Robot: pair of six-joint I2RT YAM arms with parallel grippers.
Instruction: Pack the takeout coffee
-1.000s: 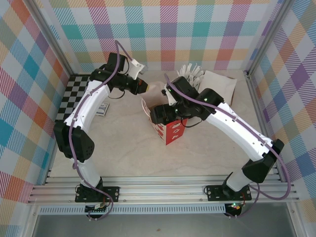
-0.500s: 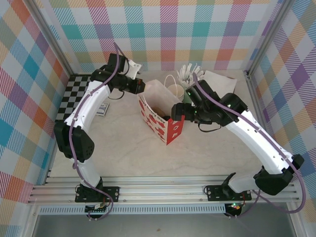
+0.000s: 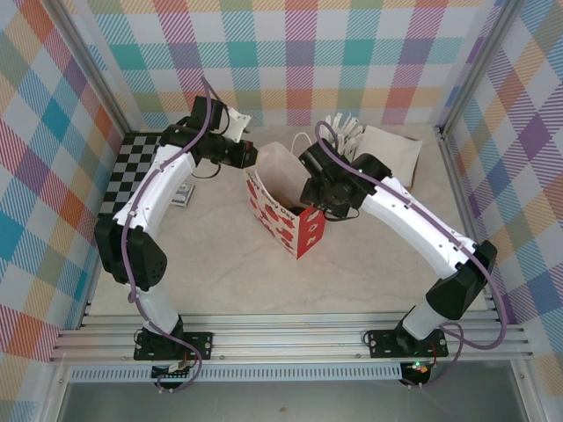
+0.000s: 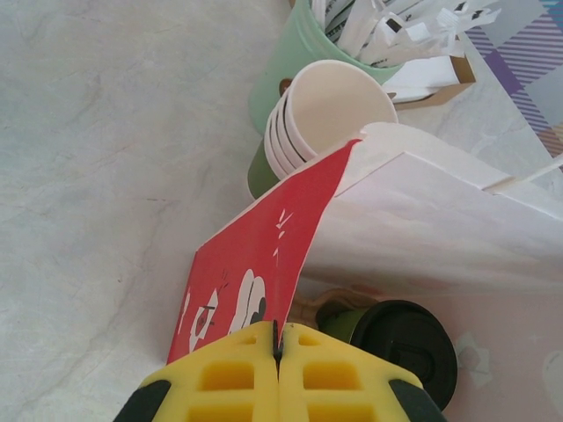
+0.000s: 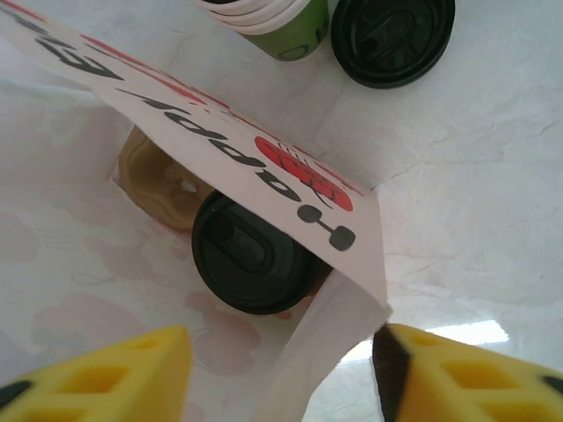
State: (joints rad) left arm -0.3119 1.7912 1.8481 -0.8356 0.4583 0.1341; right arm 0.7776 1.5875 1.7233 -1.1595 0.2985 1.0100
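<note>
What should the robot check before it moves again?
1. Coffee cup inside the bag: ok, its black lid faces up at the bottom.
2. Right gripper holding the bag: not yet, still closing, nothing held.
3. Left gripper holding the bag: ok, shut on the red side.
4. Bag standing, mouth open: ok.
5. Bag rim within reach of the right fingers: ok, a corner sits between them.
6. Stacked cups clear of the bag: cannot tell, very close.
</note>
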